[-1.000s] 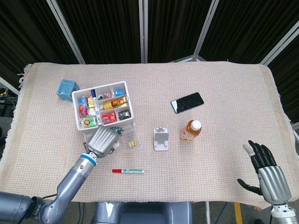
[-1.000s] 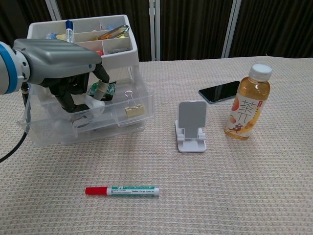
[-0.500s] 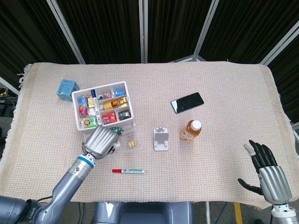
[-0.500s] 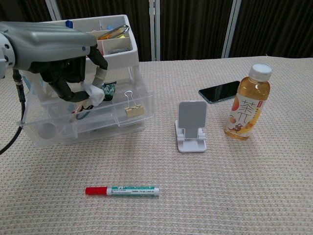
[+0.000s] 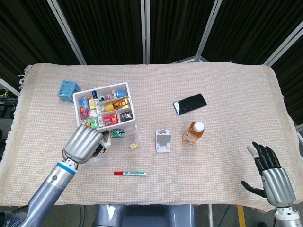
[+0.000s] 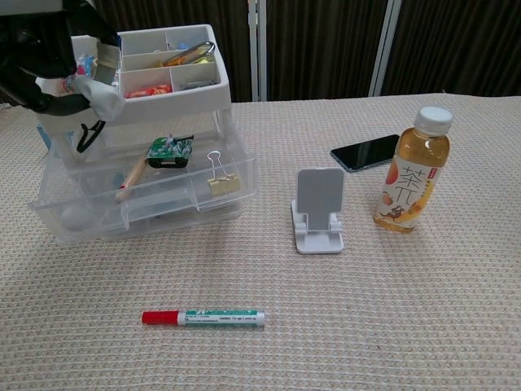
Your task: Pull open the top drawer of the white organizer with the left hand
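Note:
The white organizer (image 5: 102, 107) (image 6: 167, 77) stands at the left of the table, its top tray full of small items. Its clear top drawer (image 5: 127, 140) (image 6: 151, 194) is pulled out toward me. Inside lie a binder clip (image 6: 216, 181), a green circuit board (image 6: 168, 150) and a wooden stick. My left hand (image 5: 86, 144) (image 6: 61, 61) hovers above the drawer's left front corner, fingers curled around a small item with a black loop. Near the table's front right edge my right hand (image 5: 270, 173) is held up with fingers spread and empty.
A red-capped marker (image 5: 129, 173) (image 6: 203, 317) lies in front of the organizer. A white phone stand (image 5: 163, 141) (image 6: 319, 210), a tea bottle (image 5: 193, 133) (image 6: 411, 171) and a black phone (image 5: 189, 103) (image 6: 366, 152) sit mid-table. A blue cube (image 5: 67, 89) is behind the organizer.
My left hand has lifted a small item up out of the drawer. The drawer stays pulled out. The right hand has not moved.

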